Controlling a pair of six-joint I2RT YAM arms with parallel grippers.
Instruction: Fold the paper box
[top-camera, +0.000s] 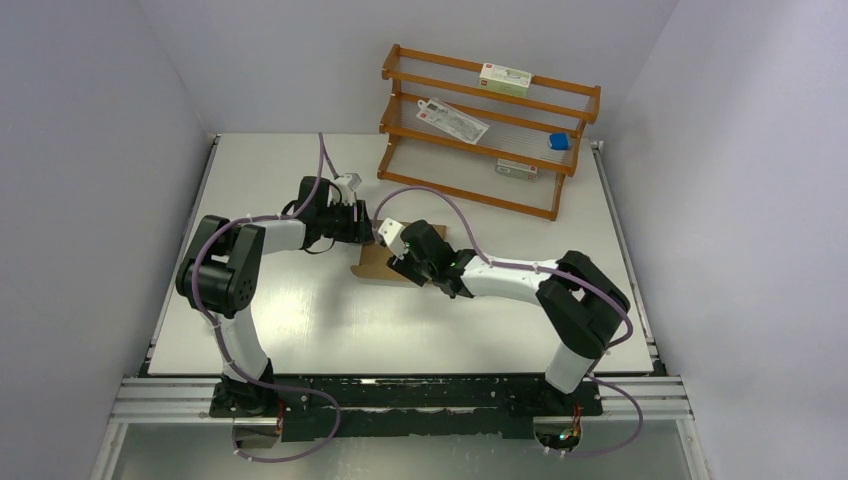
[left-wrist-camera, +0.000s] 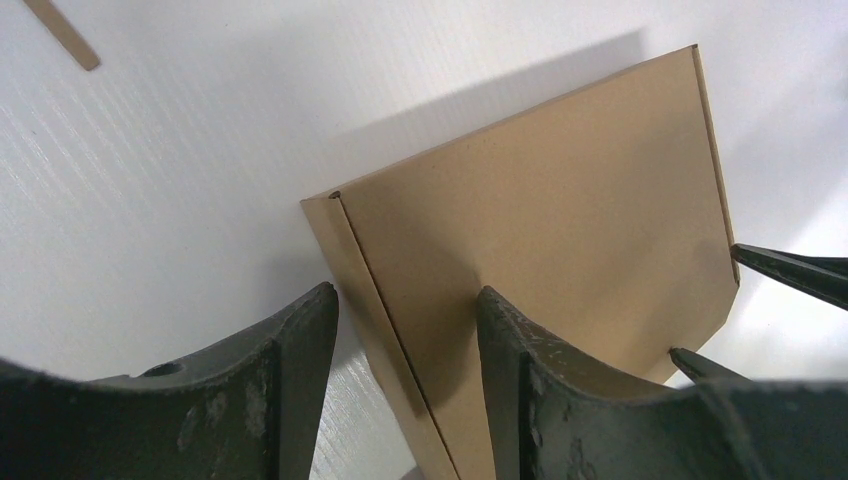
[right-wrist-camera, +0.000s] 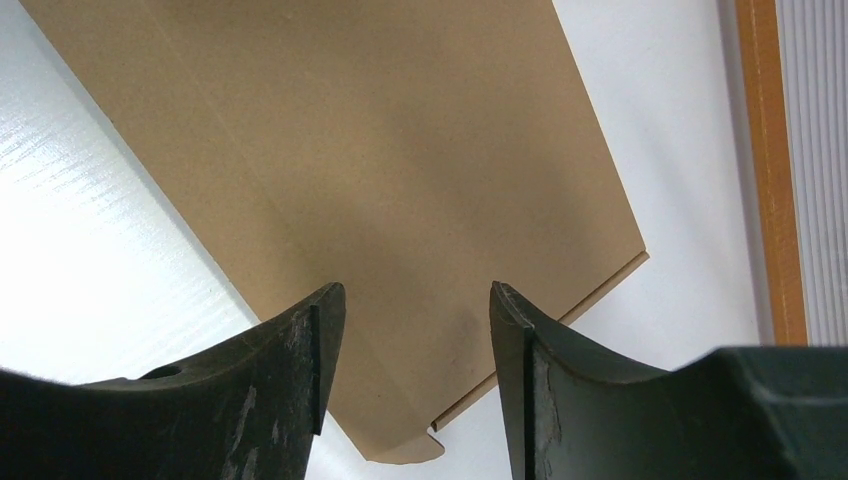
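Paper box (top-camera: 372, 263) lies low and brown near the middle of the white table (top-camera: 300, 330), and I see both arms bent inward over it from either side. My left gripper (left-wrist-camera: 405, 300) sits with its jaws partly spread astride one creased edge of the cardboard, clamping nothing, while my right gripper (right-wrist-camera: 415, 295) hangs over the opposite end, jaws likewise apart and holding nothing. Farther back, a wooden rack (top-camera: 470, 100) stands at the table's far right with a few small packages on its shelves.
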